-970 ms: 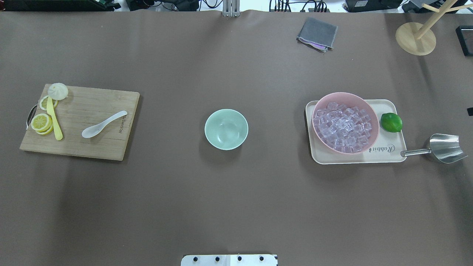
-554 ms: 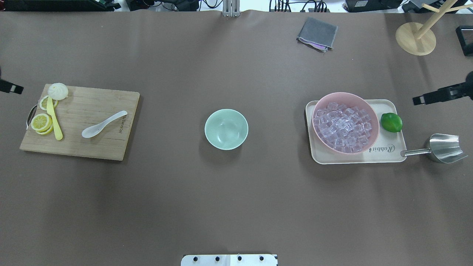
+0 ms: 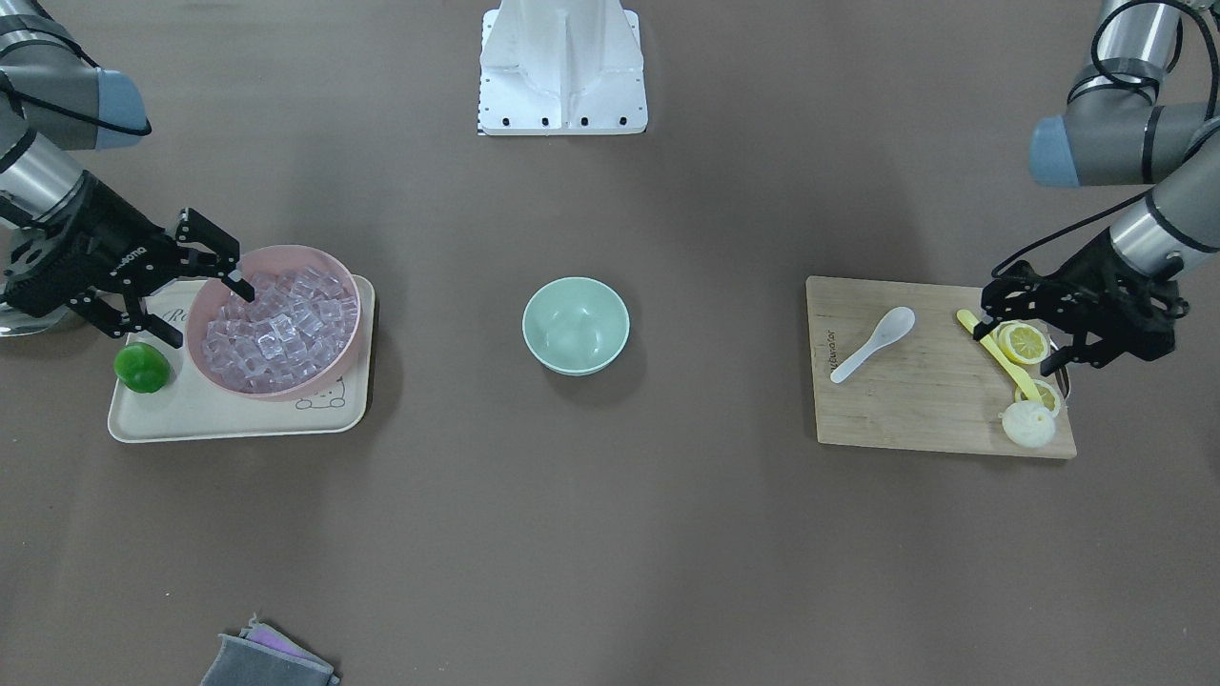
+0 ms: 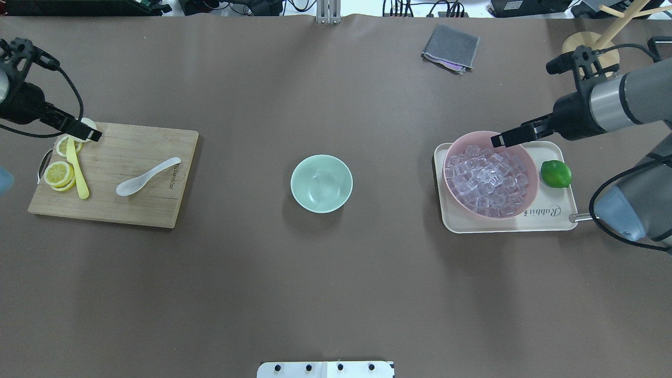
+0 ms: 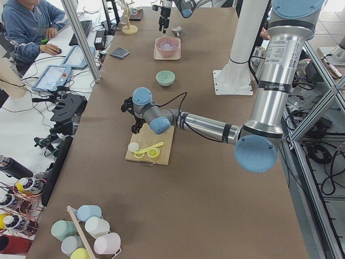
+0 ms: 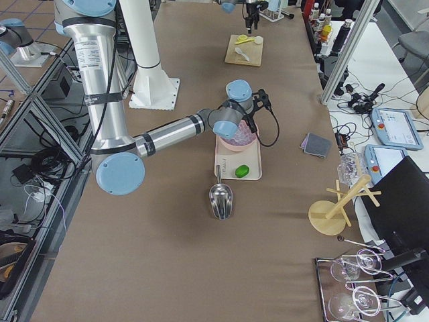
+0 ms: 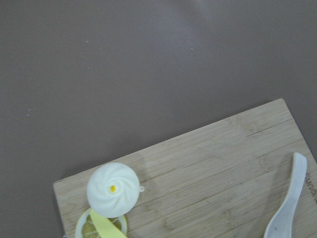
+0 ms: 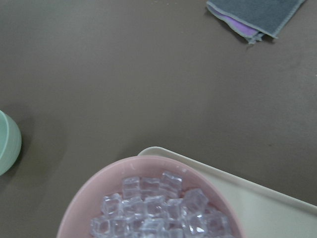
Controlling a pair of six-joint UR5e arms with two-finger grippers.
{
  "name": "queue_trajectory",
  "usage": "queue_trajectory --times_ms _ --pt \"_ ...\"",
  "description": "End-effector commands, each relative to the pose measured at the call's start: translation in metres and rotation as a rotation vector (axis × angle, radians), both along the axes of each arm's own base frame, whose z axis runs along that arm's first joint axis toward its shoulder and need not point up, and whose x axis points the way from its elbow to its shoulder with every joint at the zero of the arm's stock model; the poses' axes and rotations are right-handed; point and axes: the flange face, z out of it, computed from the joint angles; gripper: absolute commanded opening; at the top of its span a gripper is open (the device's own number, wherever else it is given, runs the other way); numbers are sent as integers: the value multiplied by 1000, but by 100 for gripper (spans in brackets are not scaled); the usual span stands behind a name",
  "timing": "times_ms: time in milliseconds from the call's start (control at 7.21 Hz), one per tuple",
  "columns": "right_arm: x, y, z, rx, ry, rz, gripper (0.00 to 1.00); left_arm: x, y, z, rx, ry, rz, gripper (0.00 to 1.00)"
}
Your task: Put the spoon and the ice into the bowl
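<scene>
The white spoon (image 4: pixel 147 177) lies on the wooden cutting board (image 4: pixel 147 147), also in the front view (image 3: pixel 872 345) and the left wrist view (image 7: pixel 287 208). The mint-green bowl (image 4: pixel 321 184) stands empty at the table's middle (image 3: pixel 575 324). The ice (image 4: pixel 488 181) fills the pink bowl (image 4: pixel 534 181) on the beige tray (image 4: pixel 546 220); it shows in the right wrist view (image 8: pixel 158 208). My left gripper (image 3: pixel 1020 335) is open and empty above the board's outer end, apart from the spoon. My right gripper (image 3: pixel 210 314) is open and empty above the pink bowl's outer rim.
Lemon slices (image 4: pixel 58 174), a yellow utensil (image 4: pixel 79 176) and a white bun (image 7: pixel 113 190) lie at the board's outer end. A lime (image 4: pixel 555 174) sits on the tray. The steel scoop (image 6: pixel 221 198) lies beside the tray. A grey cloth (image 4: pixel 451 47) and a wooden stand (image 4: pixel 588 55) are at the far edge.
Both arms have come in from the sides: the left gripper over the board's far outer corner, the right gripper over the pink bowl's far rim. The right arm now covers the steel scoop overhead.
</scene>
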Motion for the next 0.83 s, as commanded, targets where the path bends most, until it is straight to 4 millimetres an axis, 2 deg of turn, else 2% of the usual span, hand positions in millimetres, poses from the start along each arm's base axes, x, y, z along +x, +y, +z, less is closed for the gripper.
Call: queue_trajectory --times_ms 0,277,554,693 --pt "-48 14 -13 34 28 -30 78 20 1 -12 2 15 20 92" --pt "-55 27 21 37 102 4 75 32 0 -18 -10 23 23 92" --pt "-69 42 39 47 155 20 74 41 -1 -25 -34 34 14 92" --pt "-68 45 39 53 157 27 55 43 0 -26 -33 35 17 92"
